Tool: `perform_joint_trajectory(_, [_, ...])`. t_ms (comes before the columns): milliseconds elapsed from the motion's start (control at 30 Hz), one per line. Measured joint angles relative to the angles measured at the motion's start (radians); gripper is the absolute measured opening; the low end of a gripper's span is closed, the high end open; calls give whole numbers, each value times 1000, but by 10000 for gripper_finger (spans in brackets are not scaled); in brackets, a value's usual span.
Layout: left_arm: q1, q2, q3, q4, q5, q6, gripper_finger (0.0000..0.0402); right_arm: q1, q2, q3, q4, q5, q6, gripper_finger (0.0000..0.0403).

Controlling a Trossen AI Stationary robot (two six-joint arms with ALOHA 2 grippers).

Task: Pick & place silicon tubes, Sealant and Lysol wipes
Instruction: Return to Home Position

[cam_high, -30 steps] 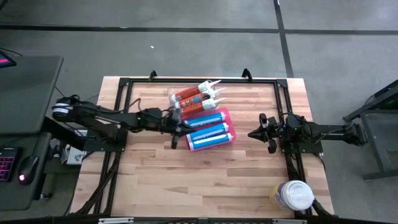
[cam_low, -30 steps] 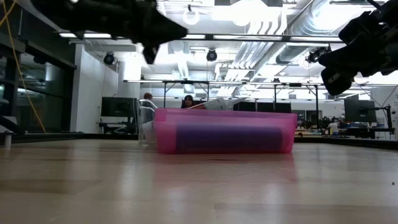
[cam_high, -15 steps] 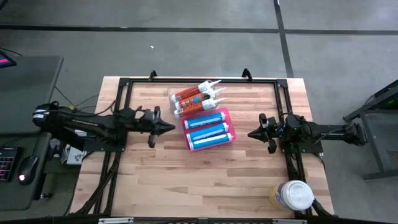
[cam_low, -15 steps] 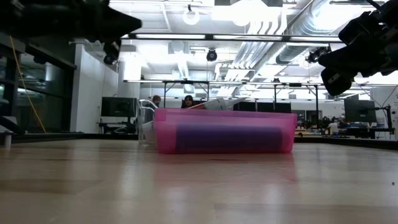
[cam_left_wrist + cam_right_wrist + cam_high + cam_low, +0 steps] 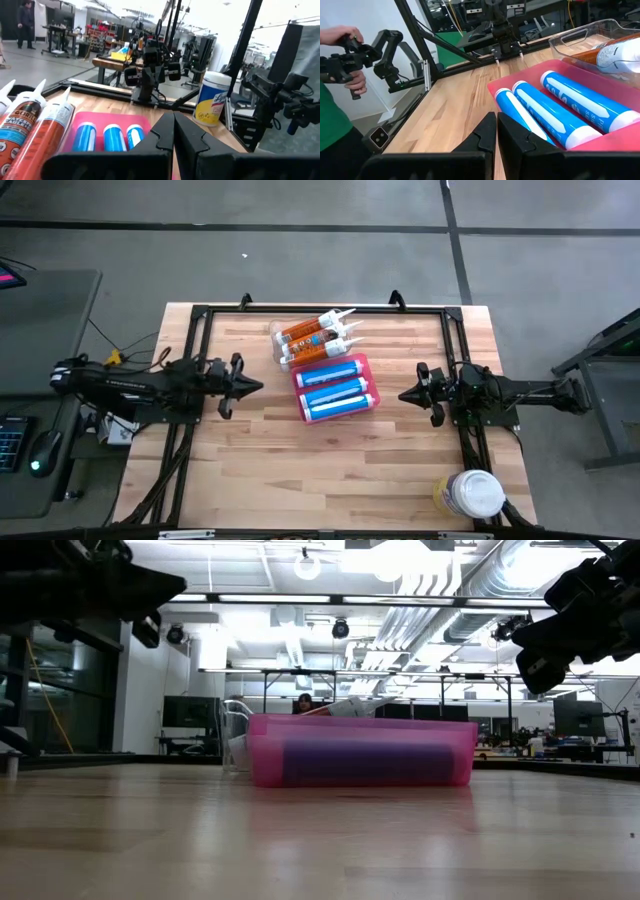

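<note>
The Lysol wipes [image 5: 471,493] stand upright at the near right corner of the wooden tabletop [image 5: 300,470], white lid up, well apart from everything else and from both arms. Nothing holds the canister; the left wrist view shows its yellow label beyond the pink bin.

Midway across the tabletop the two arms lie level and face each other. The left gripper [image 5: 256,386] hangs above the wood near the left side, pointing toward the centre, its fingers [image 5: 157,135] pressed together with nothing between them. The right gripper [image 5: 403,394] hangs by the right side of the frame, pointing back at it, its fingers [image 5: 515,137] likewise closed to a thin seam and empty.

Between the two grippers, touching neither, sits the pink bin [image 5: 360,755], set slightly askew. Three blue sealant tubes [image 5: 333,388] lie side by side in it, filling its floor.

Just behind the bin, toward the far edge, is a clear tray [image 5: 580,37] with three orange-red silicone tubes [image 5: 312,335] lying in it, their white nozzles pointing toward the far right and reaching past the tray's rim.

Beyond the tabletop, the right wrist view catches a person in a green top [image 5: 330,120] with hands on a dark control arm.
</note>
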Motion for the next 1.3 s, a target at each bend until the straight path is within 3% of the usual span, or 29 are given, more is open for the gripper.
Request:
perform_joint_trajectory(467, [0, -188, -74, -89, 37, -34, 0, 0, 0, 0, 0, 0, 0, 12])
perform_joint_trajectory(933, [0, -458, -77, -555, 46, 12, 0, 0, 0, 0, 0, 0, 0, 12])
perform_joint_trajectory(1133, [0, -471, -77, -564, -11, 150, 0, 0, 0, 0, 0, 0, 0, 12])
perform_joint_trajectory(1300, [0, -447, -77, -569, -24, 152, 0, 0, 0, 0, 0, 0, 0, 12])
